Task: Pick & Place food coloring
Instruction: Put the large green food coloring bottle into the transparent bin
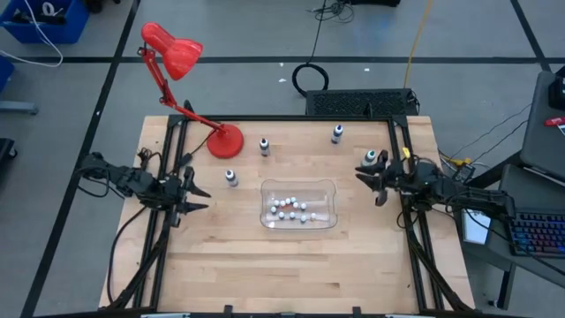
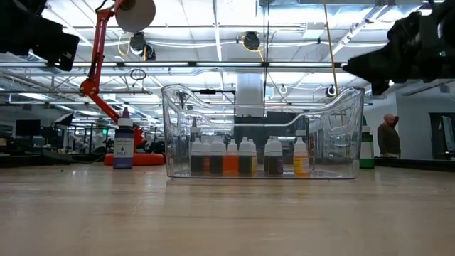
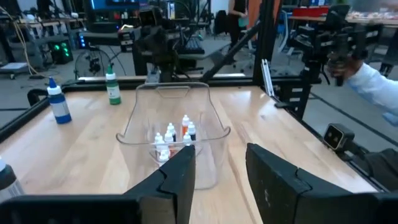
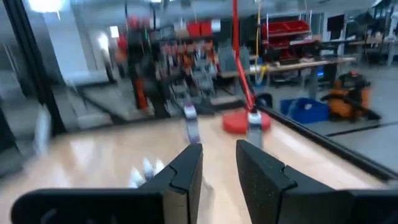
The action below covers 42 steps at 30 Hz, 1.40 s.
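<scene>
Four food coloring bottles (image 1: 264,147) stand apart around the clear bin (image 1: 328,188), mid-counter (image 1: 291,274). The left gripper (image 1: 199,198) and right gripper (image 1: 364,175), fingers slightly spread and empty, flank the bin. Bin contents are small white-capped bottles.

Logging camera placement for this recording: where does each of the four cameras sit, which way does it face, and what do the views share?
High view: above the table, looking straight down; shows both arms, left gripper, right gripper.
Low view: at tabletop height, looking level through the clear bin into the room; dark arm parts at the top corners.
Left wrist view: on the left arm, facing the bin; left gripper's open fingers in front.
Right wrist view: on the right arm, facing the red lamp; its open fingers in front.
Shared: high, low and left wrist views show the bin with small bottles.
</scene>
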### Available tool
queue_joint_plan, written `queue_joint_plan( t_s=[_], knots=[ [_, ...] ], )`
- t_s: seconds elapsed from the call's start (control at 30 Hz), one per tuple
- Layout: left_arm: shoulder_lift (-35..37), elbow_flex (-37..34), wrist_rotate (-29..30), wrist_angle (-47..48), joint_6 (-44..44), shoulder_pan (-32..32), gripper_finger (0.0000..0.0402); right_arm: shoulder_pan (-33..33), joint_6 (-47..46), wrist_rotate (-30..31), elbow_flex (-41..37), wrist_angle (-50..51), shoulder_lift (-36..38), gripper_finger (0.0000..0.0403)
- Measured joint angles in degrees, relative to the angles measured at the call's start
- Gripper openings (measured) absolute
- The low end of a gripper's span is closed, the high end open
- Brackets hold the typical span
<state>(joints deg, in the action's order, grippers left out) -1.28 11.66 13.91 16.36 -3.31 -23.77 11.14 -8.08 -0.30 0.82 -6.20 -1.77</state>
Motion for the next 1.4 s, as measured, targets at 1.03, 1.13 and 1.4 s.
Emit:
queue_joint_plan(
  t_s=[1.03, 1.13, 1.4],
  knots=[
    [-0.2, 0.0, -0.3, 0.1, 0.1, 0.0, 0.0145, 0.1, -15.9, 18.0, 37.5, 28.8, -19.0, 0.01],
    [-0.2, 0.0, -0.4, 0.1, 0.1, 0.0, 0.0145, 0.2, -20.6, 18.2, 53.3, 49.0, -33.3, 0.0131],
    [-0.2, 0.0, -0.4, 0.1, 0.1, 0.0, 0.0145, 2.3, -28.1, 12.1, 82.4, 85.7, -67.0, 0.0242]
  ],
)
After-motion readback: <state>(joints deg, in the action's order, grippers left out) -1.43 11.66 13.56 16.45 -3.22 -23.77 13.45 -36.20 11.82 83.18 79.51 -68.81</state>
